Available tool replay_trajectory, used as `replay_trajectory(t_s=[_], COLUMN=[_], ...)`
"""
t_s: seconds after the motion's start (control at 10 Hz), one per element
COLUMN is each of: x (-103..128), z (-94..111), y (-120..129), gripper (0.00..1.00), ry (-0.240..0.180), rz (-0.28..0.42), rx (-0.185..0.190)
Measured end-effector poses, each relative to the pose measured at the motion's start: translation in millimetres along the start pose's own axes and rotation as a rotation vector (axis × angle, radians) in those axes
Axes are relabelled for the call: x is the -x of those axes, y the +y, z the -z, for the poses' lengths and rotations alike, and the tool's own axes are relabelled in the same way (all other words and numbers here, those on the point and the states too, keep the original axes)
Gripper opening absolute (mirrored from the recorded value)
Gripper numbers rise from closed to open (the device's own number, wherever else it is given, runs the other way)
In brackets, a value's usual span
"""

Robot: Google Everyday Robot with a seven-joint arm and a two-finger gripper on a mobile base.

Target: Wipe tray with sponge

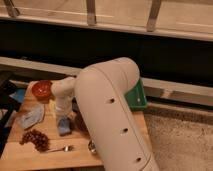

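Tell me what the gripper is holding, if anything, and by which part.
It cannot be told. The gripper is down at the blue sponge on the wooden table, but a hold on it is not visible.

The claw [62, 118] is down by the blue sponge [64, 128].
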Motion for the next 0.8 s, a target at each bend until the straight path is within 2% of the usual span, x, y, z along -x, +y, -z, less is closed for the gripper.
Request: replay_trajectory(t_s=[0.3, 0.4, 0.5, 0.8], x=[0, -1, -1, 4], z=[2, 4, 9, 49], y=[2, 6, 10, 17], gripper=[0.06, 0.01, 0.00, 0.00], ry=[0.001, 0.001, -0.006, -0.067], rz=[0.003, 0.014, 0.025, 0.054], rx=[0.003, 0.003, 0.004, 0.006])
